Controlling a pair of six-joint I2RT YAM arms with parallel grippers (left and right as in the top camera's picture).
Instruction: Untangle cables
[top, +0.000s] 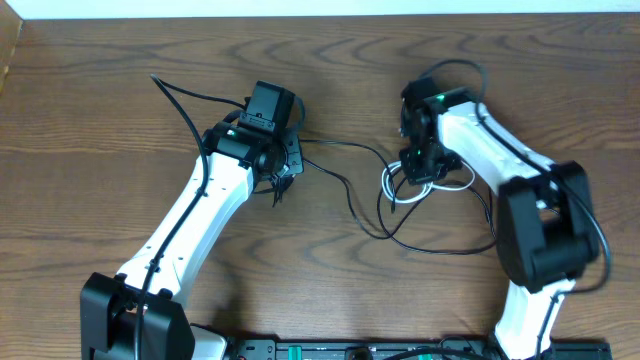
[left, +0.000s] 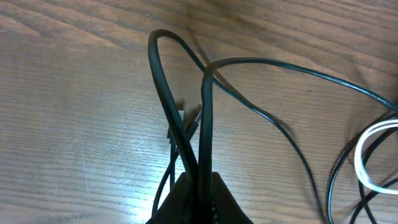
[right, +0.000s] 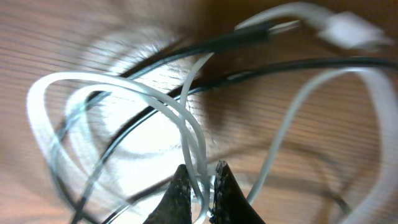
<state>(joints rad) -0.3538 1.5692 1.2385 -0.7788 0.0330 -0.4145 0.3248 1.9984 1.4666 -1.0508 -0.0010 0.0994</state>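
A thin black cable (top: 350, 190) runs across the table between the two arms. My left gripper (top: 282, 172) is shut on a folded loop of the black cable (left: 186, 106), with the strands rising from between its fingers (left: 198, 180). A short white cable (top: 400, 190) lies in loops under my right gripper (top: 418, 170). In the right wrist view the fingers (right: 202, 177) are shut on white cable strands (right: 124, 87), with black strands (right: 261, 65) crossing over them and a white plug (right: 348, 28) at top right.
More black cable loops (top: 440, 240) lie on the wooden table (top: 100, 150) near the right arm's base (top: 540, 230). Another black cable (top: 180, 100) trails to the upper left of the left arm. The table's far edge (top: 320, 12) is close behind.
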